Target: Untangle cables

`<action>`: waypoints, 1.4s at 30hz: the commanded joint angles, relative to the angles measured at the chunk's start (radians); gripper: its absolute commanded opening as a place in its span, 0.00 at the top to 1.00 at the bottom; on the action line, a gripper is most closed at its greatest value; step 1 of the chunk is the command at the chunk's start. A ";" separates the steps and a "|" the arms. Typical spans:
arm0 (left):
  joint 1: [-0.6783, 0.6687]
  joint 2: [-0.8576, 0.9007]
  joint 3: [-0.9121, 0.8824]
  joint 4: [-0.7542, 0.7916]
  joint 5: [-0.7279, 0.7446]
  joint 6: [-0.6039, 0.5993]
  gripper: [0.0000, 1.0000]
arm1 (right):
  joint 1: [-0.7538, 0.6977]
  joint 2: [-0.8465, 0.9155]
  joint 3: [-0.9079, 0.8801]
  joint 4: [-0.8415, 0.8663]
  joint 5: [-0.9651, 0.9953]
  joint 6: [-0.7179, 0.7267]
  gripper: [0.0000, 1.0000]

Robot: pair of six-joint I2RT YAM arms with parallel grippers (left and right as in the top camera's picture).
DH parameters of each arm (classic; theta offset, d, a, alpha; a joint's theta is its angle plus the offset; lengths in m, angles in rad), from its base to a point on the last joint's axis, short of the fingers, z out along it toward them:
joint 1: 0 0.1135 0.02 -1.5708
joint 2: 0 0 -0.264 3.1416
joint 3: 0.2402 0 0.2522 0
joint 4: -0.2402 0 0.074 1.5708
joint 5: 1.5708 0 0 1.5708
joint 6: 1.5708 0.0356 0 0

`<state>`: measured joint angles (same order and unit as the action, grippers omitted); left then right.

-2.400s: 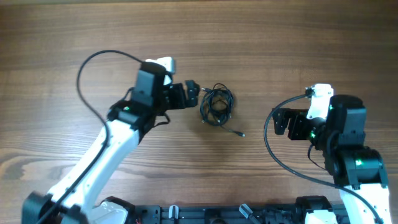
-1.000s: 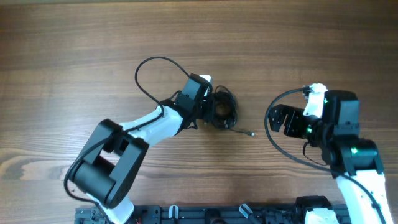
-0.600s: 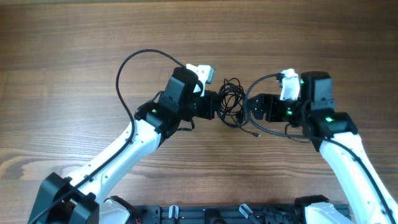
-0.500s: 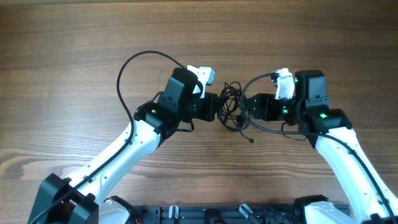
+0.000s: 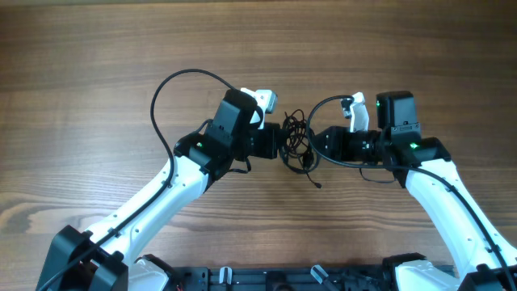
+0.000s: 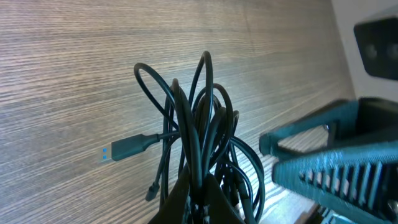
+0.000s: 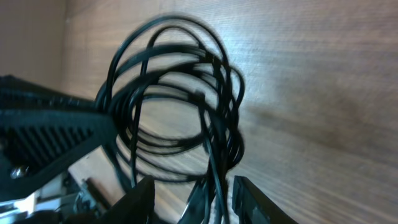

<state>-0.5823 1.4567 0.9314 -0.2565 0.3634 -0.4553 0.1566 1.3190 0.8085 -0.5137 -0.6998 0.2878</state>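
The cables [image 5: 297, 139] are a tangled black bundle held up off the table between my two grippers. My left gripper [image 5: 283, 145] is shut on the bundle's left side. In the left wrist view its dark fingertips pinch the strands, and the left gripper [image 6: 200, 186] shows loops of the cables [image 6: 199, 124] fanning upward. A loose plug end [image 6: 127, 148] sticks out to the left. My right gripper [image 7: 193, 199] is open, with a few strands of the cables [image 7: 180, 106] running between its fingers and a gap still showing on the left side. Another plug end [image 5: 317, 185] dangles below the bundle.
Bare wooden table [image 5: 97, 48] lies all round. The thick black wires of the arms loop above the left arm [image 5: 174, 89] and the right arm [image 5: 323, 109]. The right gripper's ribbed finger [image 6: 336, 162] fills the right of the left wrist view.
My right arm has swung left up to the bundle and its jaws have narrowed round some strands. The left gripper keeps its hold on the bundle, lifted off the table.
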 commanded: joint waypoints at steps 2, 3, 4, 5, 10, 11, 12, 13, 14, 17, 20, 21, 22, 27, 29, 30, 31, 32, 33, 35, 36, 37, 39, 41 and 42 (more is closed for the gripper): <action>0.004 -0.017 0.005 0.020 -0.027 -0.021 0.96 | 0.004 0.011 0.014 -0.051 -0.035 0.000 0.59; 0.004 -0.017 0.005 0.028 -0.024 -0.043 0.96 | 0.004 0.011 0.014 -0.069 0.003 0.000 0.58; 0.004 -0.017 0.005 0.037 -0.020 -0.073 0.96 | 0.004 0.011 0.014 -0.097 0.090 0.000 0.58; 0.004 -0.017 0.005 0.036 -0.019 -0.078 0.96 | 0.004 0.011 0.014 -0.105 0.124 0.000 0.58; 0.004 -0.017 0.005 0.039 0.010 -0.082 0.96 | 0.004 0.011 0.014 -0.092 0.183 0.000 0.59; 0.004 -0.017 0.005 0.039 0.010 -0.086 0.96 | 0.004 0.011 0.014 -0.090 0.183 0.000 0.59; 0.004 -0.017 0.005 0.040 0.010 -0.095 0.96 | 0.004 0.011 0.014 -0.090 0.183 0.000 0.59; 0.004 -0.017 0.005 0.043 0.011 -0.116 0.96 | 0.004 0.011 0.014 -0.091 0.183 0.000 0.59; 0.004 -0.017 0.005 0.046 0.014 -0.131 0.96 | 0.004 0.011 0.014 -0.092 0.182 0.000 0.59; 0.004 -0.017 0.005 0.057 0.043 -0.137 0.96 | 0.004 0.011 0.014 -0.088 0.171 0.000 0.59; 0.003 -0.017 0.005 0.058 0.076 -0.137 0.96 | 0.004 0.011 0.014 -0.074 0.101 0.000 0.58; 0.003 -0.017 0.005 0.058 0.080 -0.137 0.96 | 0.004 0.011 0.014 -0.069 0.074 0.000 0.58; 0.003 -0.017 0.005 0.058 0.082 -0.137 0.96 | 0.004 0.011 0.014 -0.064 0.069 0.001 0.58; 0.004 -0.017 0.005 0.059 0.120 -0.137 0.96 | 0.004 0.011 0.014 -0.051 0.069 0.002 0.77; 0.004 -0.017 0.005 0.058 0.120 -0.137 0.96 | 0.004 0.011 0.014 -0.050 0.070 0.002 0.96; 0.004 -0.017 0.005 0.057 0.119 -0.137 0.96 | 0.004 0.011 0.014 -0.056 0.070 0.005 0.96; 0.004 -0.017 0.005 0.056 0.119 -0.137 0.96 | 0.004 0.011 0.014 -0.066 0.076 0.010 0.96; 0.004 -0.017 0.005 0.057 0.119 -0.137 0.96 | 0.004 0.011 0.014 -0.095 0.119 0.061 0.96; 0.004 -0.017 0.005 0.058 0.117 -0.137 0.96 | 0.004 0.011 0.014 -0.170 0.241 0.206 0.96; 0.004 -0.017 0.005 0.053 0.083 -0.137 0.96 | 0.004 0.011 0.014 -0.287 0.442 0.371 0.96; 0.004 -0.017 0.005 0.049 0.050 -0.137 0.96 | 0.004 0.011 0.014 -0.339 0.552 0.406 0.96; 0.004 -0.017 0.005 0.045 0.021 -0.137 0.96 | 0.004 0.011 0.014 -0.379 0.654 0.414 0.96; 0.005 -0.017 0.005 0.038 -0.034 -0.137 0.96 | 0.003 0.011 0.014 -0.439 0.793 0.422 0.96; 0.011 -0.017 0.005 0.031 -0.044 -0.137 0.96 | 0.003 0.011 0.014 -0.471 0.827 0.422 0.96; 0.016 -0.017 0.005 0.027 -0.043 -0.137 0.96 | 0.003 0.011 0.014 -0.475 0.826 0.422 0.96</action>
<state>-0.6071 1.4567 0.9302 -0.2367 0.4397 -0.5865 0.1661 1.3193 0.8303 -0.9390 -0.1326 0.6735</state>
